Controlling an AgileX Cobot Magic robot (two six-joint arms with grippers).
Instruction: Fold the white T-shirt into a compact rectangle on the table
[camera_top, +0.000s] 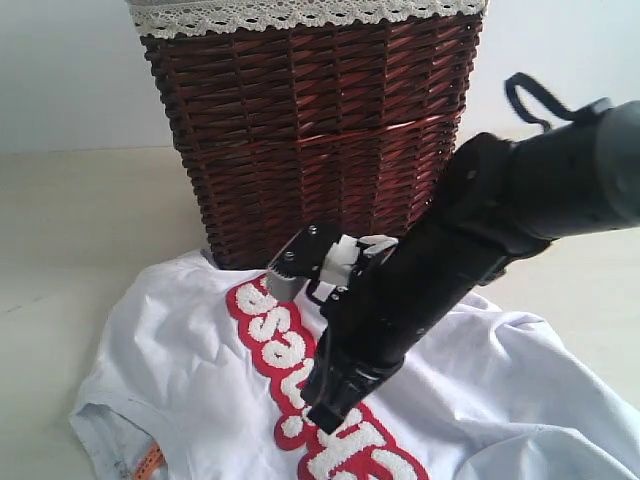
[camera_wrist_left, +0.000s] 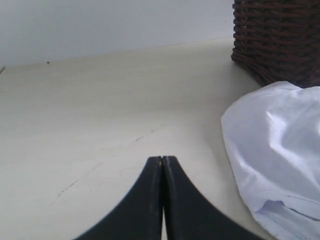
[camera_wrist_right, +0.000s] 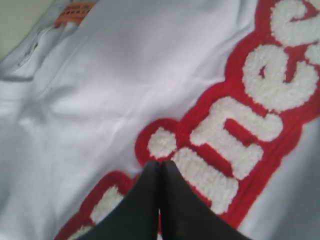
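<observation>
Two shut, empty jaw pairs: left gripper (camera_wrist_left: 162, 160) over the table (camera_wrist_left: 75, 115); right gripper (camera_wrist_right: 160, 164), lower centre, should open before pinching the white T-shirt (camera_wrist_right: 100, 90).

T-shirt (camera_top: 190, 370) lies spread on the table (camera_top: 70, 220), front-centre in ext. view, w/ the basket (camera_top: 310, 120) standing on the table just behind it, shirt's far edge at the basket's base. Lettered band (camera_top: 270, 340) runs across the shirt from near the basket toward the front; neck tag (camera_top: 148, 462) at the shirt's front-left. R gripper (camera_top: 325, 415) is over the band approx. mid-shirt, its arm coming in from the right in front of the basket; L gripper (camera_wrist_left: 162, 162) is over bare table near the shirt's edge, apart from it.
</observation>
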